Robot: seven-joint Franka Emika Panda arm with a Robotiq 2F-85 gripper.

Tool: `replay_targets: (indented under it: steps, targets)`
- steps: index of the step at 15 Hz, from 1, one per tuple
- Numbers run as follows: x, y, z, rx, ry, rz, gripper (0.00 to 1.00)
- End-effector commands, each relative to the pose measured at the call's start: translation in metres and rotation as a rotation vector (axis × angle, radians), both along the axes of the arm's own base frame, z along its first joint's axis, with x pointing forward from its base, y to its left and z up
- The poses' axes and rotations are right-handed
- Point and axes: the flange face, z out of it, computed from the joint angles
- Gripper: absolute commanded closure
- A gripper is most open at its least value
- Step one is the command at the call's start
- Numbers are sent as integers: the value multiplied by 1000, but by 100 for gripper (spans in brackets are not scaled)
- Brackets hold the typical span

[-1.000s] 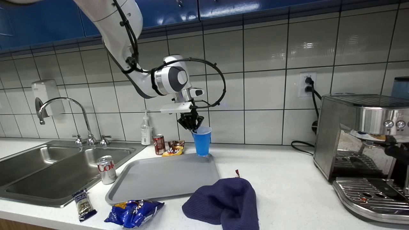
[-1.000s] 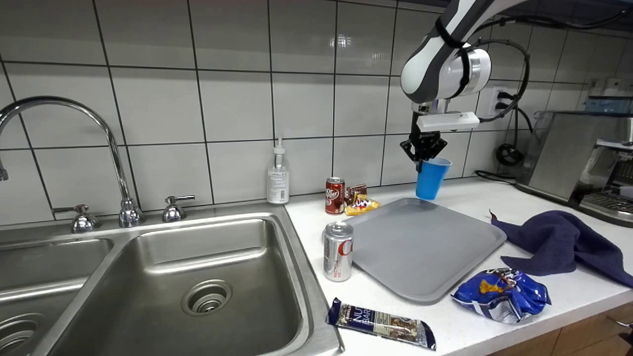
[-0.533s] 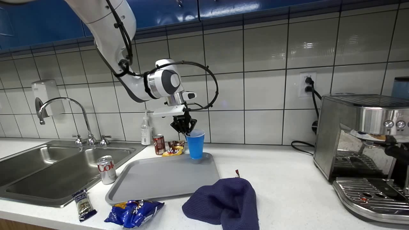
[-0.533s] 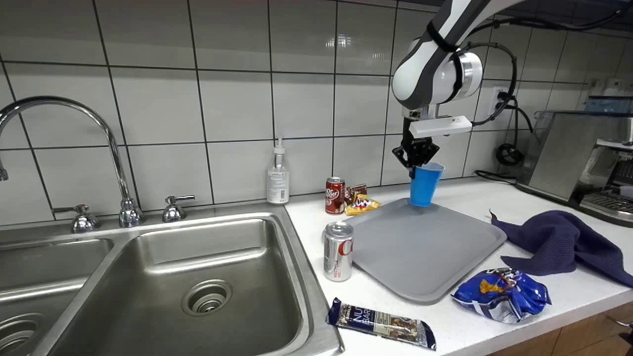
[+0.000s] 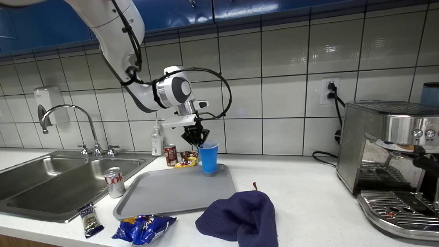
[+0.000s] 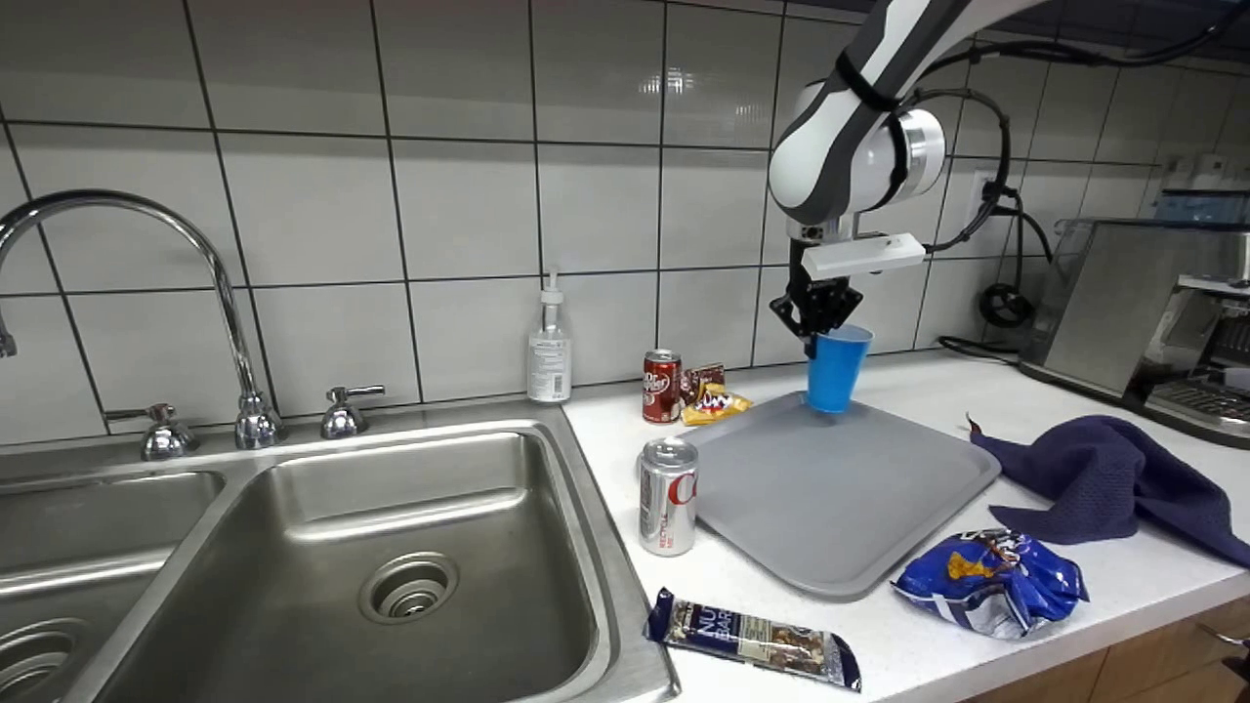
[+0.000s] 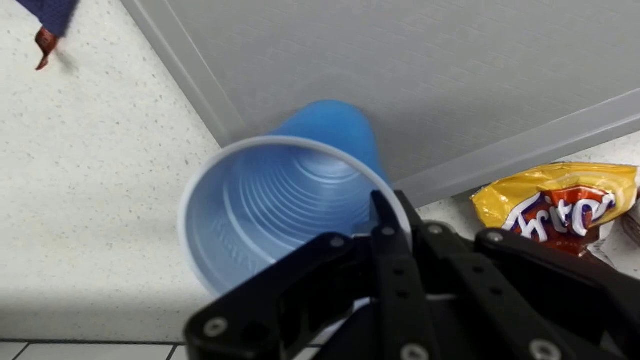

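"One blue cup (image 6: 836,373) is pinched in the gripper (image 7: 392,201), isn't it?"

"Yes, the gripper is closed on its rim, one finger (image 7: 384,215) inside the cup, the other outside. The cup is mouth up, just below the gripper."

"And under that?"

"A grey tray (image 5: 178,188), one corner of it beneath the gripper. Whether the cup's base touches it, I can't tell."

"What sits nearest the gripper?"

"On its side toward the sink (image 6: 391,488), a yellow Fritos bag (image 7: 555,200), with a brown packet (image 6: 705,377) just beside the bag, then a red can (image 6: 661,387). A soap bottle (image 6: 550,356) stands a little farther that way."

"Farther out?"

"Across the tray from the gripper, a silver Coke can (image 5: 115,182) stands beside the tray's sink-side edge. A nut bar (image 6: 754,640) and a blue snack bag (image 5: 144,229) lie well apart from the gripper, toward the front edge of the counter (image 5: 308,199)."

"And the other way?"

"A dark blue cloth (image 5: 241,218) lies crumpled near the tray, to the right of the gripper in both exterior views. Farther along, well apart from the gripper, stands a coffee machine (image 5: 380,168)."
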Motion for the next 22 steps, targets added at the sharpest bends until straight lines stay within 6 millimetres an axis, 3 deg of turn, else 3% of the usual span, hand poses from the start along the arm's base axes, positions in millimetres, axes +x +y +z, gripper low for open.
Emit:
replay_targets:
  steps: [1,17,18,19,22]
  targets:
    - [4,0,-4,-24,-3,-23,99]
    - [18,5,-15,-26,-6,-49,99]
    - [19,5,-15,-32,-5,-51,72]
    - [19,5,-15,-32,-6,-52,71]
    - [19,4,-15,-34,-9,-55,52]
